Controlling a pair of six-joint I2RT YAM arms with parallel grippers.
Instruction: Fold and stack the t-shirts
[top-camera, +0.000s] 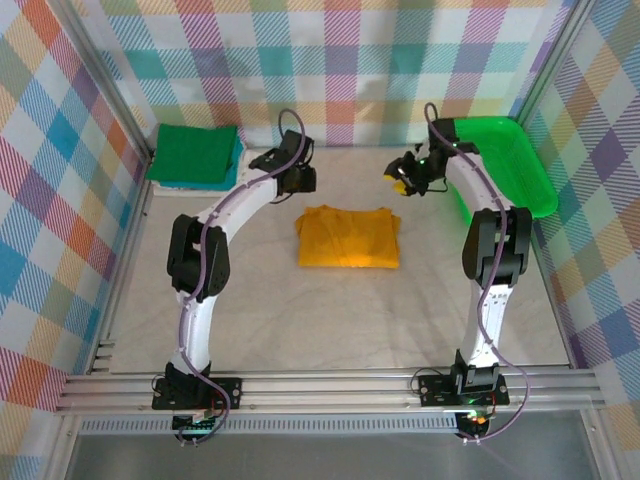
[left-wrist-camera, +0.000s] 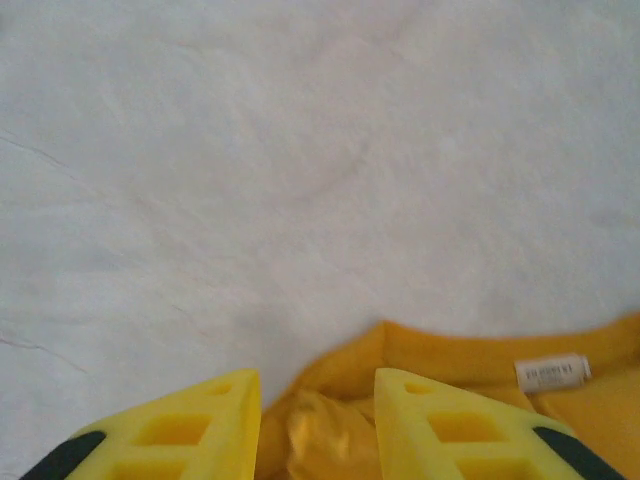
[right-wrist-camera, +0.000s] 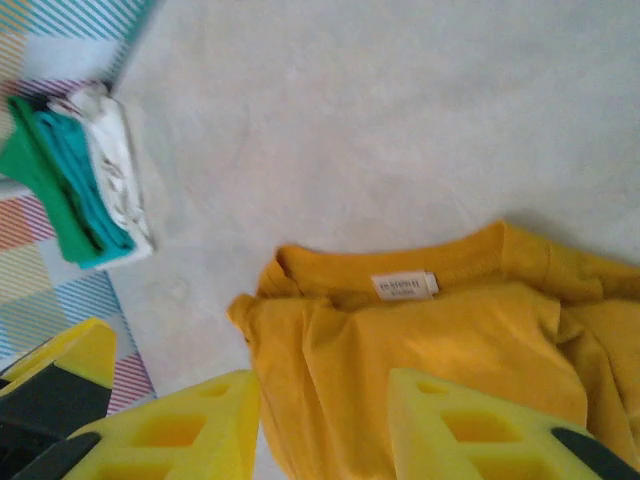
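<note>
Mustard-yellow t-shirt (top-camera: 348, 237); dark-green, teal, white folded t-shirts (right-wrist-camera: 75, 185); bright-green tray (top-camera: 535, 175); pastel plaid walls (top-camera: 350, 70).

1. You had one white label (right-wrist-camera: 404, 286) sewn inside the collar of the yellow t-shirt (right-wrist-camera: 450, 370); its dark print was too blurred to read.
2. In your left wrist view, that label (left-wrist-camera: 552, 372) was just as unreadable.

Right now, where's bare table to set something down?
Wide bare patch between the yellow shirt and the near edge. Smaller one behind it, between the left gripper and right gripper. Crowded: folded stack far left, green tray far right.
</note>
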